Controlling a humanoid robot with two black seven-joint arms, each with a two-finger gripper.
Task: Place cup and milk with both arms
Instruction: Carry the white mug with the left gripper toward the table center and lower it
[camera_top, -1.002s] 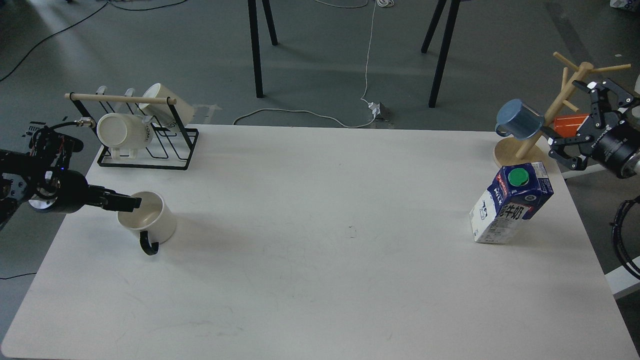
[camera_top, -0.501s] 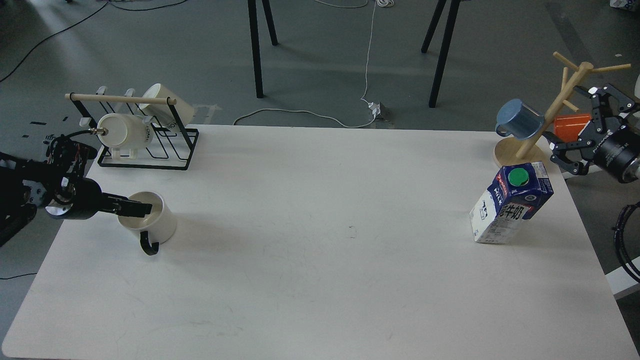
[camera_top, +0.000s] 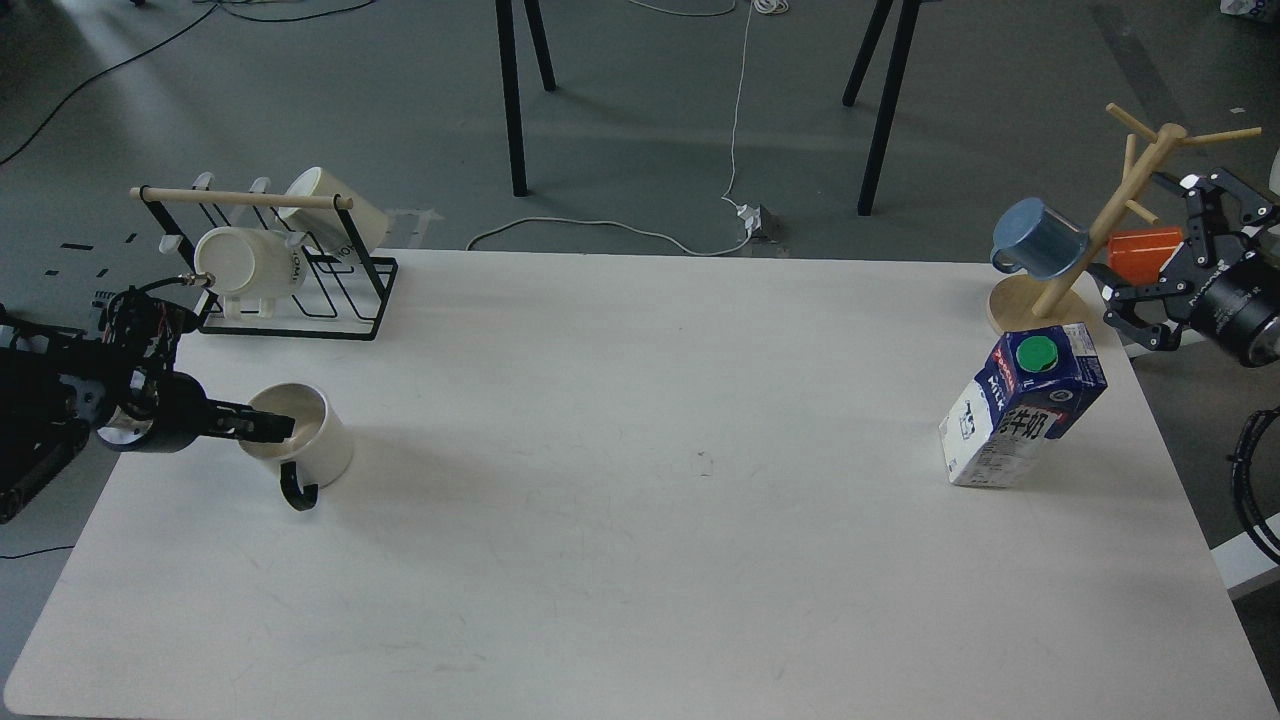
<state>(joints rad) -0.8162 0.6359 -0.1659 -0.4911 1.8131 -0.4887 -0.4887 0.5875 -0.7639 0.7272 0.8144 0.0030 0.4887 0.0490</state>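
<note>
Cup (camera_top: 297, 436): our left jaws (camera_top: 270, 428) reach over its rim; grip unclear.
Milk (camera_top: 1022, 405): untouched; our right jaws (camera_top: 1150, 255) wide open, empty.
Left: both placings.

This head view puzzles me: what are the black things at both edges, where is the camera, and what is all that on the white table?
The camera sits in the robot's own head, looking forward and down at its work table. The black things are its two arms, each ending in a two-fingered claw.

The left claw reaches over the rim of the cup, a cream mug with a black handle. From here I cannot tell whether it has closed on the rim.

The right claw hangs open beyond the table's far right corner, holding nothing.

The milk, a blue and white carton with a green cap, stands near the right edge, untouched.

At the back left, a wire rack holds more cream mugs. At the back right, a wooden mug tree carries a blue mug and an orange one.
</note>
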